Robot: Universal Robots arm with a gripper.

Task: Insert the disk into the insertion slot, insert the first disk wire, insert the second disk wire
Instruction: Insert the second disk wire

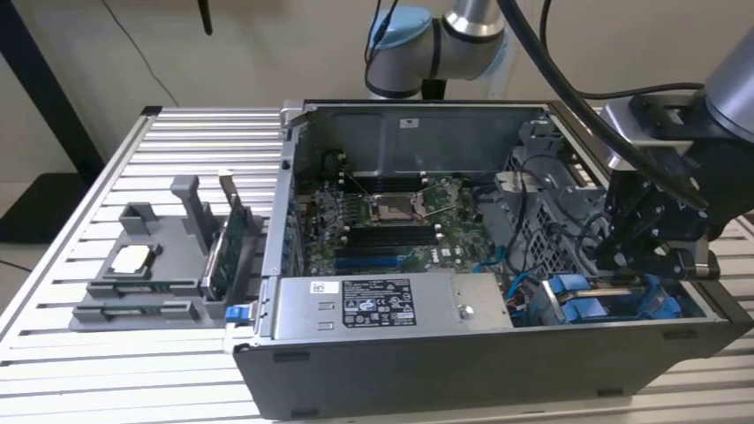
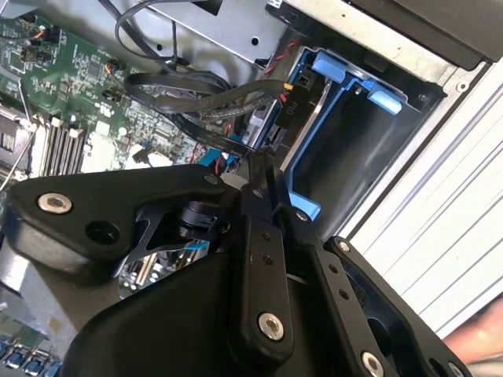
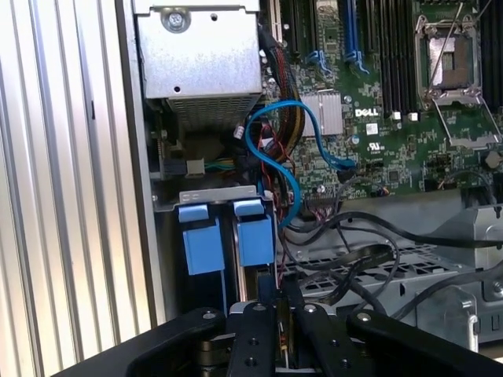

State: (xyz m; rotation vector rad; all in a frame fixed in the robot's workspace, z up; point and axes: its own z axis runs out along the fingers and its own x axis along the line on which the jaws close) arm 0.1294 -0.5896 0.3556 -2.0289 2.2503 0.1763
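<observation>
I have the gripper (image 1: 645,265) lowered inside the open computer case (image 1: 471,371), at the insertion slot (image 1: 613,305) with its blue rails in the corner on the exterior view's right. In both wrist views its fingers (image 3: 271,310) look clenched on a thin light-coloured wire connector (image 2: 263,157).

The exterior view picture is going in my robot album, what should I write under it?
A robot arm's gripper reaches down by the blue insertion slot inside an open computer case.
</observation>
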